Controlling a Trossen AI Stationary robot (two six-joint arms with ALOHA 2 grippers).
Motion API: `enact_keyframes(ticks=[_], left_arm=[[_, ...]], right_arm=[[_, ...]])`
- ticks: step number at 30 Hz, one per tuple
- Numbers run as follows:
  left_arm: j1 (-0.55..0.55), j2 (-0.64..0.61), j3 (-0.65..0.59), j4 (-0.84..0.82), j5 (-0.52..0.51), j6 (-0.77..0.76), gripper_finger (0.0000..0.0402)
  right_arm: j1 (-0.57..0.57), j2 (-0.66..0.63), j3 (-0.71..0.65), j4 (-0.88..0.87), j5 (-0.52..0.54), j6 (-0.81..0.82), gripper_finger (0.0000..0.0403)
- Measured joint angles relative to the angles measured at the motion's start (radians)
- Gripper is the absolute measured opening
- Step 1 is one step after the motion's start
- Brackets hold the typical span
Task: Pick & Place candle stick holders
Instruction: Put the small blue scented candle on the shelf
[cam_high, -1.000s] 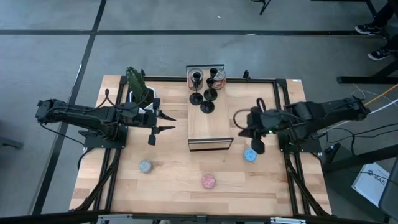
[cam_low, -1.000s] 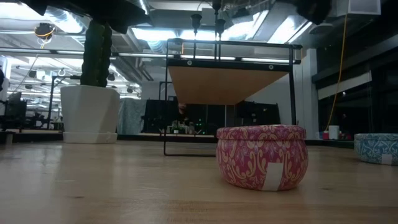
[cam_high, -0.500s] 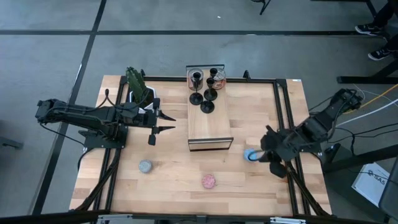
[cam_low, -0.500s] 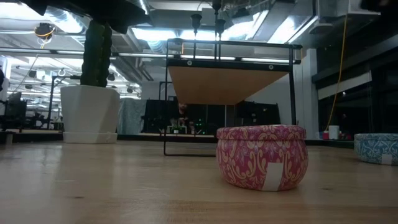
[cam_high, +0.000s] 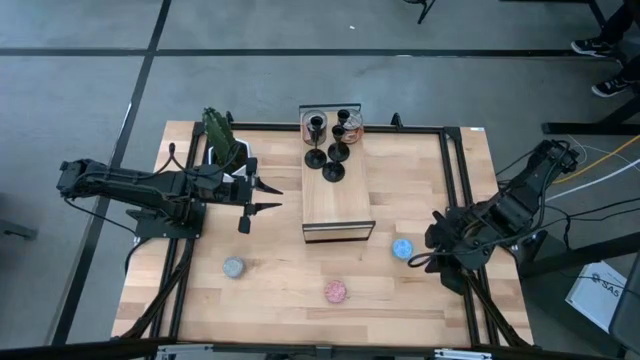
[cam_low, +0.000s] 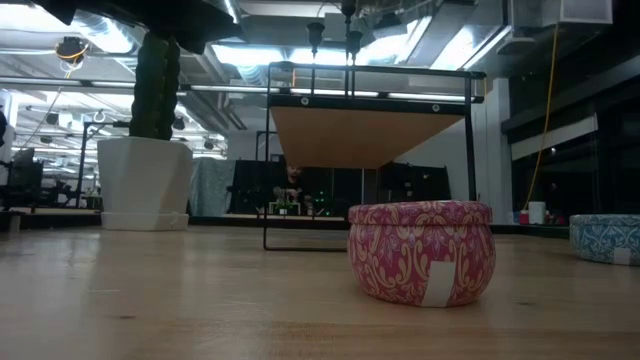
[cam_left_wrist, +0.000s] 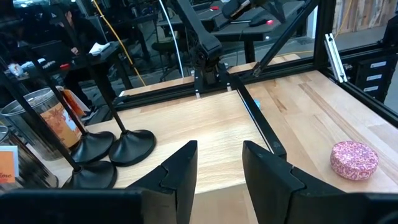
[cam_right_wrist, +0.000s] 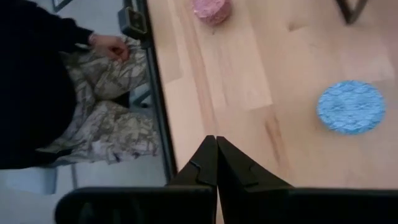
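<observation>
The candle stick holders (cam_high: 330, 145) stand clustered at the far end of a raised wooden shelf (cam_high: 338, 200), which sits at the middle of the worktop (cam_high: 290, 270) toward its far edge; two glass jars stand among them. The left gripper (cam_high: 262, 197) hovers left of the shelf with its jaws released and nothing between them. The right gripper (cam_high: 428, 258) sits by the worktop's right edge, fingers clenched together and empty, just beside the blue disc (cam_high: 402, 248). The pink disc (cam_high: 335, 291) and grey disc (cam_high: 233, 267) lie near the near edge. A potted plant (cam_high: 225, 140) occupies the far left corner.
</observation>
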Motion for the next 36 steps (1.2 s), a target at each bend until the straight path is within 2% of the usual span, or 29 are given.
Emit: enact_keyframes(ticks=[5,10,17,26,36], left_arm=[[0.000,0.000,0.000,0.000,0.000,0.000,0.0124],[0.000,0.000,0.000,0.000,0.000,0.000,0.0123],[0.000,0.000,0.000,0.000,0.000,0.000,0.0123],[0.000,0.000,0.000,0.000,0.000,0.000,0.0124],[0.000,0.000,0.000,0.000,0.000,0.000,0.0125]], right_arm=[[0.000,0.000,0.000,0.051,-0.009,-0.005,0.0000],[0.000,0.003,0.000,0.028,-0.025,-0.002,0.0000],[0.000,0.003,0.000,-0.091,-0.025,0.156,0.0011],[0.000,0.003,-0.017,-0.126,0.001,0.187,0.0082],[0.000,0.003,-0.095,-0.125,0.000,0.270,0.0196]])
